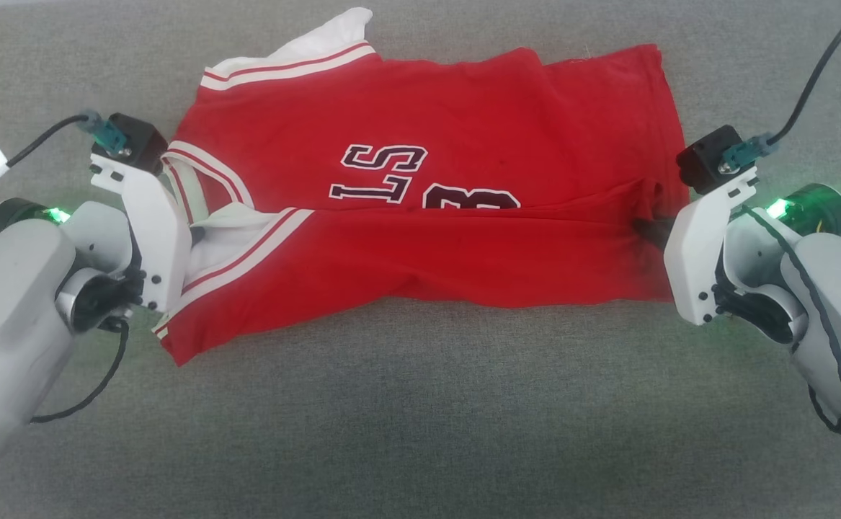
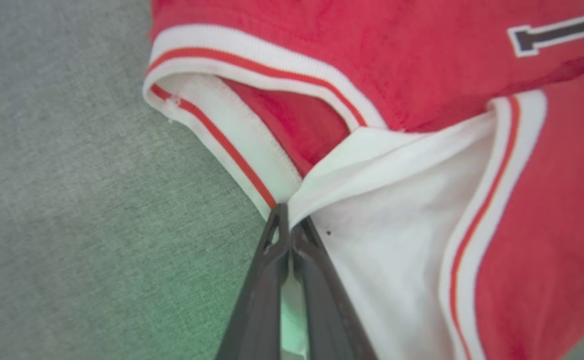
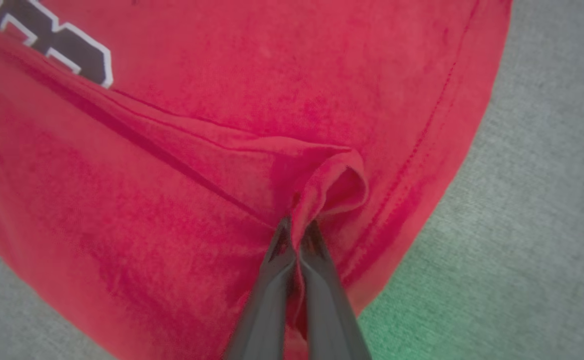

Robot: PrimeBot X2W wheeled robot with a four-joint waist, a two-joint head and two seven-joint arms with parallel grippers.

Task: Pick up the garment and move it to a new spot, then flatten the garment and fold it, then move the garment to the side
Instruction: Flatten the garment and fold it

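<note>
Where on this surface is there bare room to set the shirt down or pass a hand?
Widest free patch: the grey surface on the robot's side of the garment. A thinner strip lies beyond its far edge. Crowded: both ends, where the left hand and right hand pinch cloth.

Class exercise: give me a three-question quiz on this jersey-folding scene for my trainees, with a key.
1. True or false: the garment lies spread in a single layer on the grey surface.
2. What does the right gripper pinch? A. a white sleeve B. a fold of red cloth C. a cable
3. Missing word: the left gripper is shut on ___ cloth.
Key: 1 false, its near part is folded over; 2 B; 3 white.
</note>
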